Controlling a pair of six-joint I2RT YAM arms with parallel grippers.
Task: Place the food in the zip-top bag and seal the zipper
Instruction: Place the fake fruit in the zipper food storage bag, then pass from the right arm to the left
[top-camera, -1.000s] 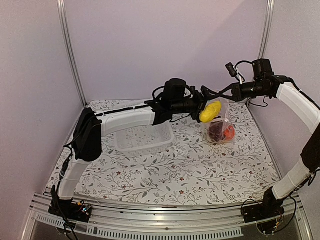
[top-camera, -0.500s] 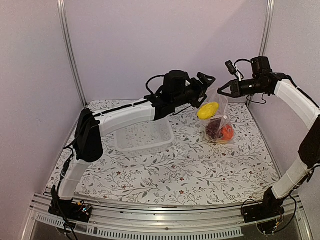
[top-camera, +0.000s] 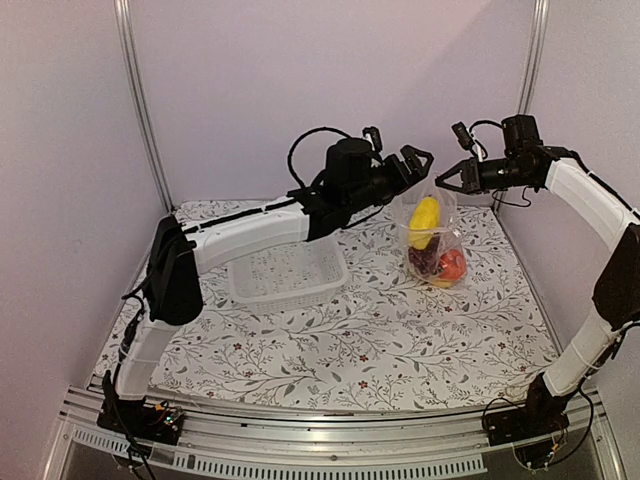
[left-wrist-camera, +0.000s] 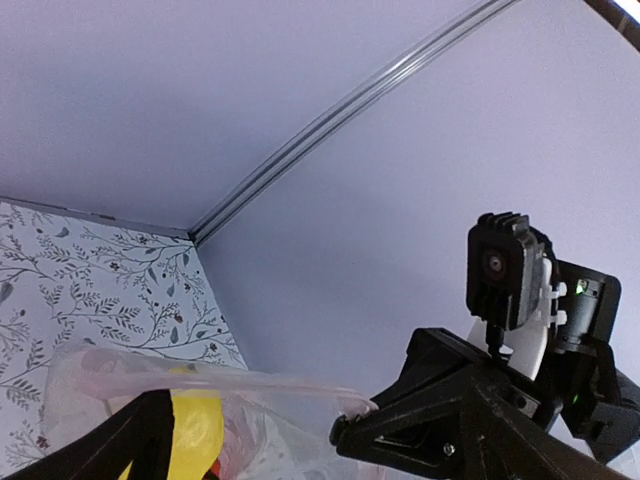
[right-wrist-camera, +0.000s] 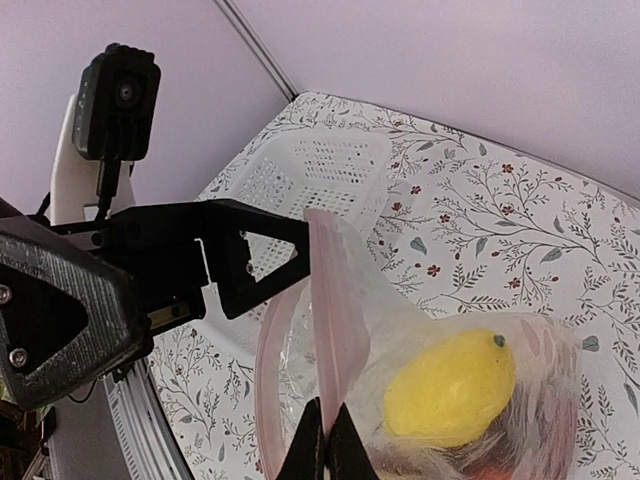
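Looking at the zip-top bag (top-camera: 432, 240) first: it stands upright toward 1 o'clock on the surface (top-camera: 350, 340), mouth up. The yellow lemon (top-camera: 424, 220) sits high inside; the dark red grapes (top-camera: 425, 260) and orange tomato (top-camera: 452, 265) lie at the bottom, the tomato at 3 o'clock of the grapes. My right hand (top-camera: 440, 180) is pinched together on the bag's top edge, on the pinkish zipper (right-wrist-camera: 330, 300), holding it up from the 3 o'clock side. My left hand (top-camera: 408, 160) hangs just beside the mouth at 9 o'clock, fingers spread apart, gripping nothing. The white slotted basket (top-camera: 288, 275) sits well apart from the bag, near 10 o'clock, under the left arm (top-camera: 250, 232).
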